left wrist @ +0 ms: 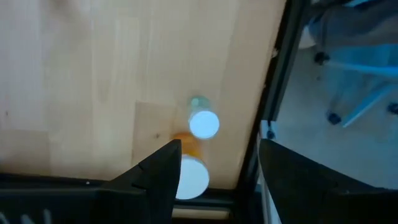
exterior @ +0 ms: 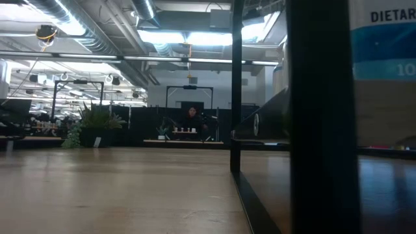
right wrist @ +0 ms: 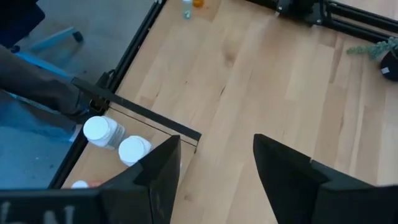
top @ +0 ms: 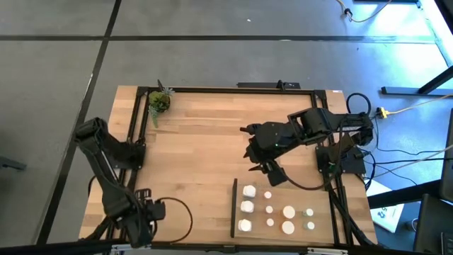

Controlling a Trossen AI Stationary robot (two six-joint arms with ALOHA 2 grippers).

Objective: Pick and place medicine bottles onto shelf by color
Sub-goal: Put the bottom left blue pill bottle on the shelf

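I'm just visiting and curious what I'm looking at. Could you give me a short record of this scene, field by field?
table: light wood top with black frame rails
shelf: wood panel at the table's near right, black strip along one side
bottles on shelf: about ten small white bottles in rows
other bottles: two in front of the left gripper
plant: small green plant at the far left corner
left gripper: open, empty, at the near left corner
right gripper: open, empty, above the table beside the shelf

centre tabletop [top: 198, 149] bare — open | obstacles: shelf [top: 279, 212] upright strip [top: 234, 207], potted plant [top: 159, 101]
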